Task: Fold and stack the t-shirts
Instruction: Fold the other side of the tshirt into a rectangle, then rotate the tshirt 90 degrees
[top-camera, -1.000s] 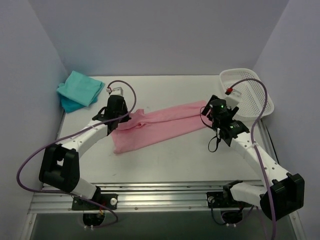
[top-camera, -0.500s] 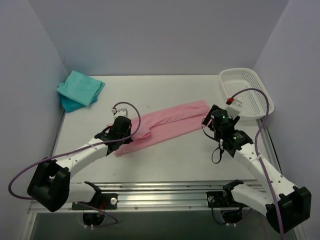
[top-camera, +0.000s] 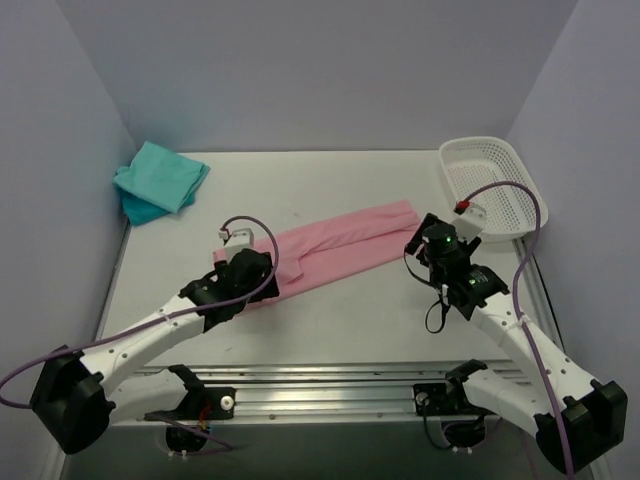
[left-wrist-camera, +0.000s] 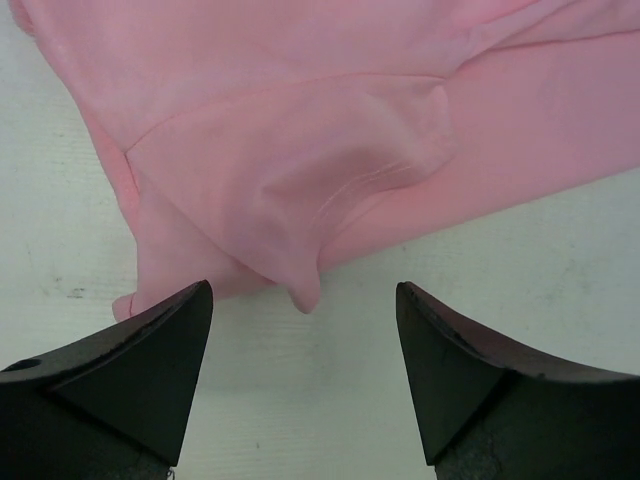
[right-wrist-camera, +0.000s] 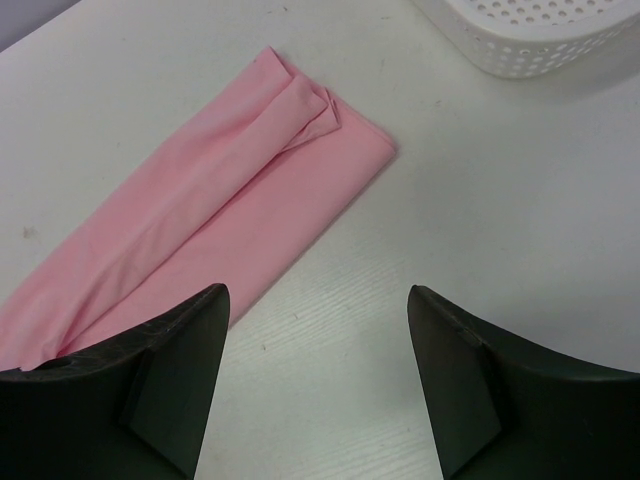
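The left arm (top-camera: 150, 335), white links with black joints, stretches low from its base at 7 o'clock, its forearm aimed toward 1 o'clock. The black two-finger left end effector (left-wrist-camera: 302, 290) points down at the worktop, its dark wedge-shaped fingers (left-wrist-camera: 150, 370) spread wide apart. The right arm (top-camera: 520, 335), built the same, reaches from 5 o'clock toward 11 o'clock with its elbow bent. The black right end effector (right-wrist-camera: 316, 290) also faces downward, its jaws parted wide.
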